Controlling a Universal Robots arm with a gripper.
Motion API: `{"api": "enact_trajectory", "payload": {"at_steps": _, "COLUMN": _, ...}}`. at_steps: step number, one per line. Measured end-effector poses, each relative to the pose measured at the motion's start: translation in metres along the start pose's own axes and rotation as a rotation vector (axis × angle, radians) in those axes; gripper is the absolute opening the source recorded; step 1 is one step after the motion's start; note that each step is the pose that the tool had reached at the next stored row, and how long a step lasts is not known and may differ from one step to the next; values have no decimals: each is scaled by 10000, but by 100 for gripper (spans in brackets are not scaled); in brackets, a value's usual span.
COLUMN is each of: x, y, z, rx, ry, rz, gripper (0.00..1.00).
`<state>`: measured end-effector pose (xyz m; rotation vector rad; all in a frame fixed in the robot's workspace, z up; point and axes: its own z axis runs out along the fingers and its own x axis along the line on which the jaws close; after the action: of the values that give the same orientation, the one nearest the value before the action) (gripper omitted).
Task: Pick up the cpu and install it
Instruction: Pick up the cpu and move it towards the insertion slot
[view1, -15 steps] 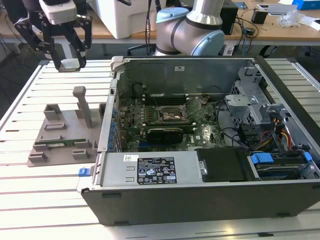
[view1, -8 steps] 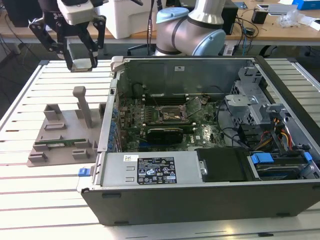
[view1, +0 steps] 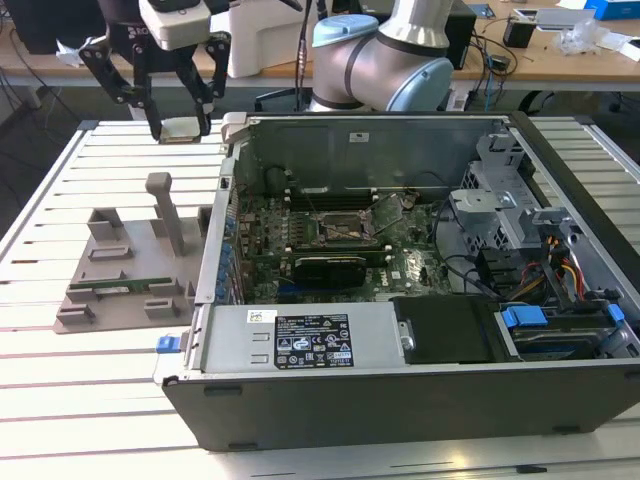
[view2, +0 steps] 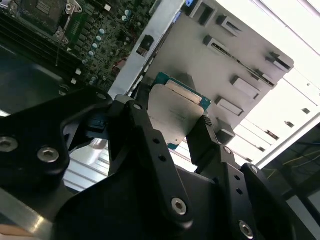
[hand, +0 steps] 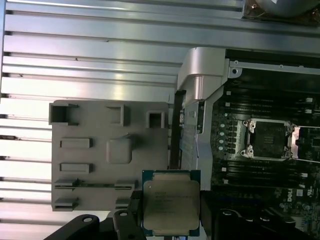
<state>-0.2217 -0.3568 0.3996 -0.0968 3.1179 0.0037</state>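
**rig_watcher:** Slatted metal table (view1: 50, 210) is seen underneath, with an open computer case (view1: 420, 395) laid on it. Where's the cpu (hand: 171, 202) kept?

**slotfan:** It's pinched at opposite edges by the gripper (view1: 182, 133) and held aloft near the grey plastic holder block (view1: 120, 270), outside the case. Flat, square, with a smooth silvery lid. It's judged light, stiff and easily damaged, so it's best gripped by the edges.

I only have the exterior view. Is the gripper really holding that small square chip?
Observer: Yes. In both wrist views the black gripper clamps the flat square cpu with the pale silvery metal top by opposite edges.
Operator: Any detail on it?
Observer: A green board rim frames the lid.
Operator: Is it over the socket?
Observer: No. In the first wrist view it appears against the grey plastic holder block's edge, apart from the square metal-framed socket.
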Motion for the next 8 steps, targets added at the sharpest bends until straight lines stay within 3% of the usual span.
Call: {"api": "enact_trajectory", "payload": {"at_steps": 8, "x": -217, "y": 2, "z": 13, "rx": 21, "ry": 1, "rz": -1, "gripper": 55}}
